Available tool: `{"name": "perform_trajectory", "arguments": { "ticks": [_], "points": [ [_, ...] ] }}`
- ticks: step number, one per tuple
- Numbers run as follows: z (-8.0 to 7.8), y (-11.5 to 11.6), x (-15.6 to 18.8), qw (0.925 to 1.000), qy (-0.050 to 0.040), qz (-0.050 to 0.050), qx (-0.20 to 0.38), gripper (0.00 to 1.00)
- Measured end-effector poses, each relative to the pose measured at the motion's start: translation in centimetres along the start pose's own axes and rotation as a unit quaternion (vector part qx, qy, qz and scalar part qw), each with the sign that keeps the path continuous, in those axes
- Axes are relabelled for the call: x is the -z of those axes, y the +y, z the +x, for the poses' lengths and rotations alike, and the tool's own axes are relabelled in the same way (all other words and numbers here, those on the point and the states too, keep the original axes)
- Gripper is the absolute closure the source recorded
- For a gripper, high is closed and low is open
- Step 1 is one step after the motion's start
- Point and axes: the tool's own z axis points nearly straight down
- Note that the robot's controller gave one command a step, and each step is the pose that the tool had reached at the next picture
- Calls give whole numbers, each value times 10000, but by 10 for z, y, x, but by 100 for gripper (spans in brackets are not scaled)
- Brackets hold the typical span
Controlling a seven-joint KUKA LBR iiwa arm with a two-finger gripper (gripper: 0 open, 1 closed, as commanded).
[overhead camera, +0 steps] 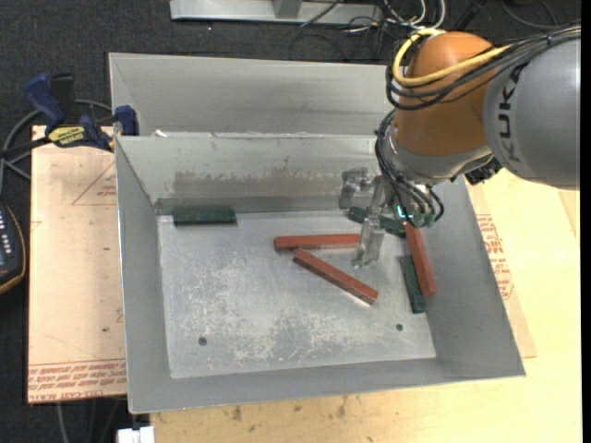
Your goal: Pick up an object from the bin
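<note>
My gripper [367, 245] hangs low over the right middle of the bin, right at the right end of a red bar [312, 243] that lies flat, pointing left to right. A second red bar [335, 276] lies slantwise just in front of it, running down to the right. To the gripper's right, a third red bar [421, 260] lies against the right wall, with a dark green bar [412, 287] beside it. No thing shows in the gripper.
Another dark green bar [204, 216] lies at the back left, along the foot of the rear wall. The arm and its orange cover reach in from the right and hide the bin's back right corner.
</note>
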Motion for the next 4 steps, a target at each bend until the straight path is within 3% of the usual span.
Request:
{"name": "perform_trajectory", "arguments": {
  "ticks": [1, 2, 3, 4],
  "points": [
    [3, -37, -107, 9991, 1, 1, 428, 0],
    [23, -40, -127, 9980, -84, -11, -619, 0],
    [23, -40, -125, 9981, -90, -7, -615, 100],
    [-7, -12, -29, 9996, -88, 0, 271, 100]
  ]
}}
